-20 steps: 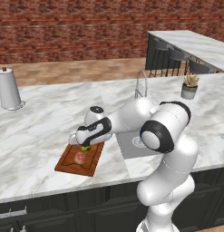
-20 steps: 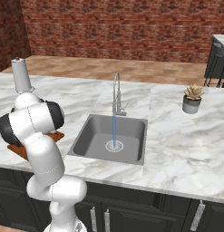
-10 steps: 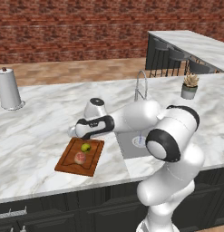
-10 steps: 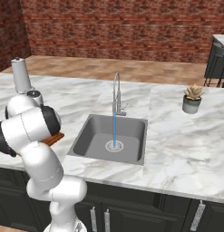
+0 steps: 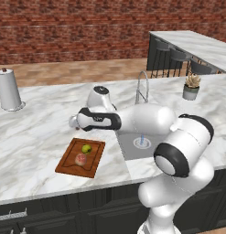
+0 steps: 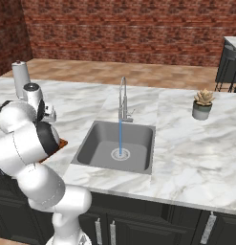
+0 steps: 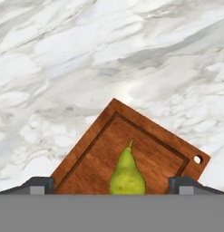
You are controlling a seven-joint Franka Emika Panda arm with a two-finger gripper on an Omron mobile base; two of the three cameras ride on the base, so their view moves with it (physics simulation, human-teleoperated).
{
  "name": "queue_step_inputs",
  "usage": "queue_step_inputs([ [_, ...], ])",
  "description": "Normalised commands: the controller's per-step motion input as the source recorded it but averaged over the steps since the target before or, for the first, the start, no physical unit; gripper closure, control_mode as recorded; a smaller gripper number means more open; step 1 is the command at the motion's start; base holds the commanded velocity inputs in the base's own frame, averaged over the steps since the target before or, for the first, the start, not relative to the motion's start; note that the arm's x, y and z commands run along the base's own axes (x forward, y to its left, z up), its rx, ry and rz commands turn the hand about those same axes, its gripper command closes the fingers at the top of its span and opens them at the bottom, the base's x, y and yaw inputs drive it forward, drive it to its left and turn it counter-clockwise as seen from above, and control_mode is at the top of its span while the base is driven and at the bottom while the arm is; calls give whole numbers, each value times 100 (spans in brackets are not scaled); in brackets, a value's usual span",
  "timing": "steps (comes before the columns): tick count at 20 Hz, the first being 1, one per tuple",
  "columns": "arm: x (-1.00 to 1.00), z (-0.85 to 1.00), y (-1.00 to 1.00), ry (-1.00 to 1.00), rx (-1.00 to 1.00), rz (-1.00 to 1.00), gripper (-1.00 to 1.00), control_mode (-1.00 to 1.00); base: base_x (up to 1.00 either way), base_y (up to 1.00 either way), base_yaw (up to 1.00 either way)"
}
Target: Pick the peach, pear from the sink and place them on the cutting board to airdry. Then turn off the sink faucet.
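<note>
The cutting board (image 5: 68, 164) lies on the marble counter left of the sink (image 5: 128, 148). On it rest the yellow-green pear (image 5: 86, 148) and, just in front of it, the pinkish peach (image 5: 80, 159). My gripper (image 5: 74, 122) hovers open above the board's far edge and holds nothing. In the hand view the pear (image 7: 127, 174) lies on the board (image 7: 149, 140), below and between my spread fingertips (image 7: 41, 184). The chrome sink faucet (image 6: 123, 98) arches over the sink (image 6: 98, 136), and a blue stream of water runs down to the drain.
A white paper-towel roll (image 5: 8, 90) stands at the counter's far left. A small potted plant (image 5: 192, 87) sits right of the faucet. Dark bar stools (image 5: 174, 57) line a second counter behind. Bare marble lies around the board.
My hand has lifted off the board and drawn back toward the far side, leaving the pear lying beside the peach. The jaws spread slightly wider.
</note>
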Motion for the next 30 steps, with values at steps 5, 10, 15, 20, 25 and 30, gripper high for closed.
queue_step_inputs([
  [5,-6,81,-33,1,6,0,-100,-100,0,0,0],
  [10,-30,57,-31,0,2,0,-100,-100,0,0,0],
  [15,-68,20,-14,-10,-1,0,-100,-100,0,0,0],
  [20,-90,30,-32,-8,-2,0,-100,-100,0,0,0],
  [25,-85,39,-49,-3,0,0,-100,-100,0,0,0],
  [30,-73,47,-51,0,0,0,-100,-100,0,0,0],
])
